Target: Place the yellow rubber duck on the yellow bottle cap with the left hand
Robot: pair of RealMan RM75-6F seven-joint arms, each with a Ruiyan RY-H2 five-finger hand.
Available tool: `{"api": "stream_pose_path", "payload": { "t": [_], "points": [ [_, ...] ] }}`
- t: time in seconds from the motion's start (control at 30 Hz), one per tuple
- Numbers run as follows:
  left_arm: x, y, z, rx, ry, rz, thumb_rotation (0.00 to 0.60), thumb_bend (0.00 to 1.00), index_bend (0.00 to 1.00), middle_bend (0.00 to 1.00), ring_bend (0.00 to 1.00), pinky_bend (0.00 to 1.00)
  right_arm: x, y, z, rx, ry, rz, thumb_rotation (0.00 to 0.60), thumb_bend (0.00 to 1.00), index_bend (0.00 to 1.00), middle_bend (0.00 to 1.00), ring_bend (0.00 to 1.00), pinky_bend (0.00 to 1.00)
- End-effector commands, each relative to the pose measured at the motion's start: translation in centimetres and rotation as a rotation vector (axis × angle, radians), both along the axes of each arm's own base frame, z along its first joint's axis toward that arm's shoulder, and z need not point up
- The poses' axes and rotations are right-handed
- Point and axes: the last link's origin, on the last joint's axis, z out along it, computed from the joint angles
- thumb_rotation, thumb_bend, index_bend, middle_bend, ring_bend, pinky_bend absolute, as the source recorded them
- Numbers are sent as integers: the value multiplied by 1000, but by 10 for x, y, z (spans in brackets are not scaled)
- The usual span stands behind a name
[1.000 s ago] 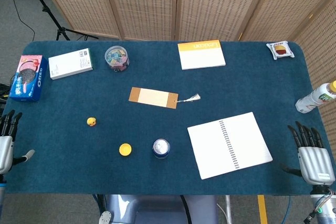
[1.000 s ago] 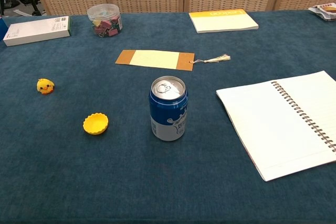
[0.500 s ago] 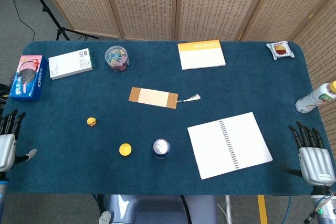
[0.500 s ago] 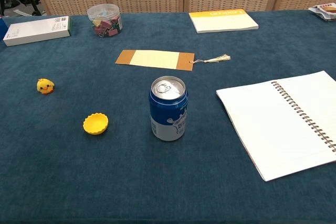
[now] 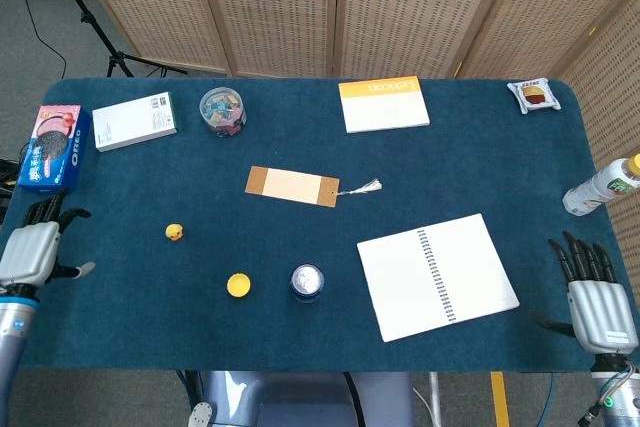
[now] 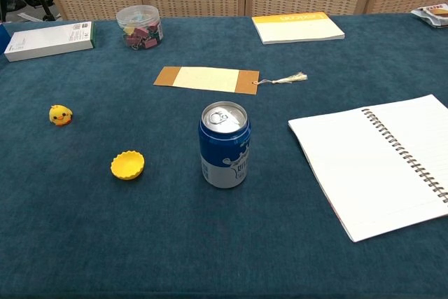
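Note:
The small yellow rubber duck (image 5: 175,233) (image 6: 61,115) sits on the blue cloth at the left of the table. The yellow bottle cap (image 5: 238,285) (image 6: 127,164) lies open side up, nearer the front edge and to the duck's right. My left hand (image 5: 35,244) hovers at the table's left edge, well left of the duck, fingers apart and holding nothing. Off the front right corner my right hand (image 5: 595,297) stays open, fingers pointing away. Neither hand shows in the chest view.
A blue drink can (image 5: 307,282) (image 6: 225,144) stands right of the cap. An open spiral notebook (image 5: 437,274), a bookmark (image 5: 293,186), a clip jar (image 5: 222,111), a white box (image 5: 134,121), an Oreo pack (image 5: 53,148), a yellow pad (image 5: 384,105) and a bottle (image 5: 603,185) surround them.
My left hand has come down from the front left corner and moved inward over the table's left edge, toward the duck. The right hand and all objects are unmoved.

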Motion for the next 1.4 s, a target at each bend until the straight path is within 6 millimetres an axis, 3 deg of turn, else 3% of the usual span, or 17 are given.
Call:
{"api": "stream_pose_path", "payload": {
  "t": [0.03, 0.2, 0.57, 0.93, 1.4],
  "points": [
    [10, 25, -4, -40, -29, 21, 600, 123, 312, 0, 16, 0, 0, 0, 0, 0, -1, 2, 600, 0, 26, 0, 0, 0],
    [15, 44, -16, -78, -45, 44, 600, 181, 322, 0, 16, 0, 0, 0, 0, 0, -4, 3, 600, 0, 26, 0, 0, 0],
    [33, 69, -50, -183, -42, 66, 600, 182, 328, 0, 16, 0, -1, 0, 4, -11, -18, 2, 600, 0, 25, 0, 0, 0],
    [55, 75, -79, -219, 3, 47, 600, 193, 405, 0, 16, 0, 0, 1, 7, -16, -29, 6, 600, 0, 25, 0, 0, 0],
    [55, 81, -99, -184, 107, 73, 600, 232, 417, 0, 16, 0, -1, 2, 9, -19, -39, 7, 600, 0, 26, 0, 0, 0]
  ]
}}
